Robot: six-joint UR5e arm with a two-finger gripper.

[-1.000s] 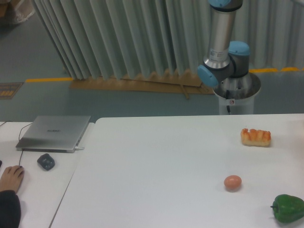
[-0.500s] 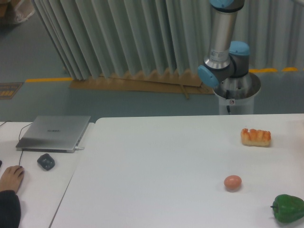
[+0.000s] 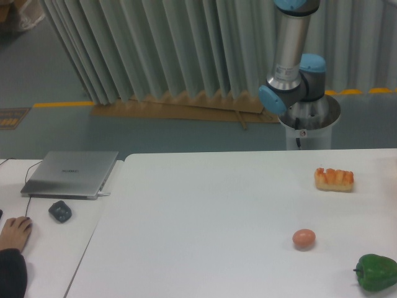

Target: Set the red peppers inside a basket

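White bench [image 3: 205,217] is filling the lower frame, and the egg [image 3: 304,238] is serving as the landmark here. Egg is pinkish-tan and is sitting on the bench toward the right side, alone, touching nothing. Green bell pepper [image 3: 376,272] is lying to the right of the egg and nearer the camera, close to the bench's right edge, stem pointing left toward the egg, well apart from it. Orange-tan ridged bread-like piece [image 3: 334,179] is lying behind the egg and slightly to its right, also apart. Arm [image 3: 290,68] is standing upright on its round base behind the bench, beyond the bread-like piece from the egg, with blue-capped joints showing; its upper part is running out of the top of the frame, so the tool is not showing and its jaw state is not visible. Red pepper is not showing anywhere in this view, and neither is a basket. Far left of the egg, on a separate lower desk [image 3: 43,248], a closed grey laptop [image 3: 71,174] is lying flat, a dark mouse [image 3: 60,212] is sitting in front of it, and a person's hand [image 3: 15,232] is resting near the left edge. Pleated grey curtain [image 3: 155,49] is hanging behind everything.
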